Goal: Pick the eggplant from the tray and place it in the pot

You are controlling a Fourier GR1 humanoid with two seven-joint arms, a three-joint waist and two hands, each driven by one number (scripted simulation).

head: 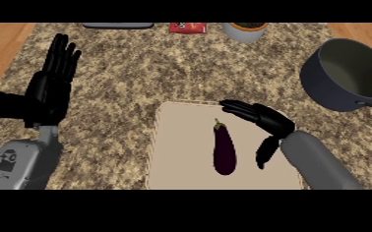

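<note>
Note eggplant (224, 150) lying on the tray (178, 142), at 6 o'clock of the head view, stem toward 12 o'clock, bulb toward 6. Note right hand (267, 120) at 2 o'clock of the eggplant, over the tray's far right part, open: fingers straight and pointing toward 10 o'clock, thumb hanging toward 6, near the eggplant but apart from it, holding nothing. Note left hand (49, 86) at the 9 o'clock edge, open, fingers up, resting.

Step in hand, judged: reach and grasp, not yet closed. To do it well:
- Shift the right hand toward 8 o'clock to bracket the eggplant's thick middle between thumb and fingers.
- Approach across the long axis, not along it.
- Lower before curling, to avoid rolling the eggplant toward 9 o'clock.
- Grip at the widest part, away from the narrow stem end.
- Lift clear of the tray before swinging toward the pot (341, 76) at 2 o'clock, well apart from the tray, and clear its rim.

Count: one eggplant, one tray, one pot, two hands. Along the 12 o'clock edge of the bench (145, 69): one dark flat item (116, 25), one red packet (187, 27), one pale round container (245, 32), all cropped.
</note>
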